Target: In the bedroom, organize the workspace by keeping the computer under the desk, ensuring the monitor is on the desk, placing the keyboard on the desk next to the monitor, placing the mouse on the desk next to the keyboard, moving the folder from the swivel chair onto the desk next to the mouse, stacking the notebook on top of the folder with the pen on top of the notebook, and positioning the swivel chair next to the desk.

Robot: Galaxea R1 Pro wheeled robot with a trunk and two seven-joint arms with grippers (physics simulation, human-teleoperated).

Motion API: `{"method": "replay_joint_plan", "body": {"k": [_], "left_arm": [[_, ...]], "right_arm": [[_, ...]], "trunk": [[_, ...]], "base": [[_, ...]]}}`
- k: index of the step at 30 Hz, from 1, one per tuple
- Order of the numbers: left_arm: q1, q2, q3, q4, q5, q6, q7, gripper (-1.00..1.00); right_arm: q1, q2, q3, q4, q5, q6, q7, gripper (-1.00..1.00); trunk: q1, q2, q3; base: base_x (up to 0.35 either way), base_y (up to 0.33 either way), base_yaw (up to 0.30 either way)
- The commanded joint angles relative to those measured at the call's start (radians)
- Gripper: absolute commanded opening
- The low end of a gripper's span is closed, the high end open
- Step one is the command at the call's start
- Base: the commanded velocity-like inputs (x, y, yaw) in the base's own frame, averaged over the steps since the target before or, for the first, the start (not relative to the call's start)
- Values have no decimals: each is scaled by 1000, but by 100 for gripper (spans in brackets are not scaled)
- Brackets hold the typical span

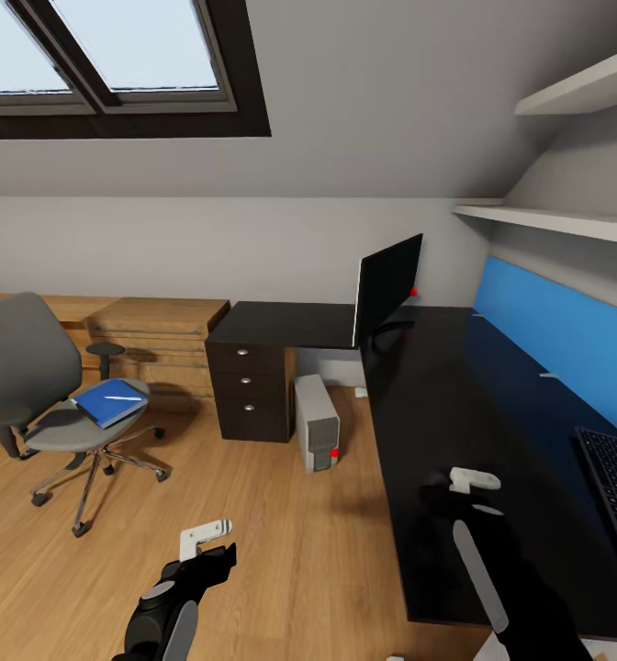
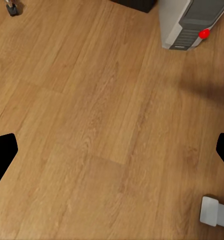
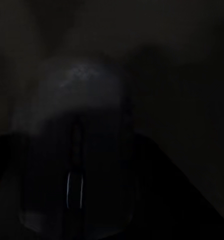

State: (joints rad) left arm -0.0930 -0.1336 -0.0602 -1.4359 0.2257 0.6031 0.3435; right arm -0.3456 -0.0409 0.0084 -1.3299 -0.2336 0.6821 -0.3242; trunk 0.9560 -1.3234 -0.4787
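The swivel chair (image 1: 33, 386) stands on the oak floor at the left, away from the desk (image 1: 455, 413). The blue folder (image 1: 109, 404) lies on its seat with the white pen (image 1: 120, 397) on top. The notebook is not to be made out. The monitor (image 1: 387, 288) stands on the desk's corner, and the computer (image 1: 317, 423) sits on the floor under the desk. The keyboard (image 1: 613, 487) lies at the right edge. My right gripper (image 1: 440, 489) hovers low over the desktop left of the keyboard, shut on the black mouse (image 3: 77, 150). My left gripper (image 1: 218, 553) hangs open over bare floor.
Dark drawers (image 1: 249, 390) stand under the desk's short wing, low oak cabinets (image 1: 157, 344) behind the chair. A blue wall panel (image 1: 556, 326) and shelves run along the right. In the left wrist view a chair caster (image 2: 12, 7) and a white foot (image 2: 215, 212) show.
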Motion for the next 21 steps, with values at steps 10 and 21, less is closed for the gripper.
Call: {"method": "replay_joint_plan", "body": {"k": [10, 21], "left_arm": [[-1, 1, -1, -1, 12, 4, 6, 100], [-1, 0, -2, -1, 11, 3, 6, 100]], "right_arm": [[7, 26, 42, -115, -18, -5, -13, -100], [7, 26, 51, -112, -15, -6, -13, -100]], "trunk": [[0, -1, -1], [0, -1, -1]], "base": [[0, 19, 31], [0, 300, 270]]}}
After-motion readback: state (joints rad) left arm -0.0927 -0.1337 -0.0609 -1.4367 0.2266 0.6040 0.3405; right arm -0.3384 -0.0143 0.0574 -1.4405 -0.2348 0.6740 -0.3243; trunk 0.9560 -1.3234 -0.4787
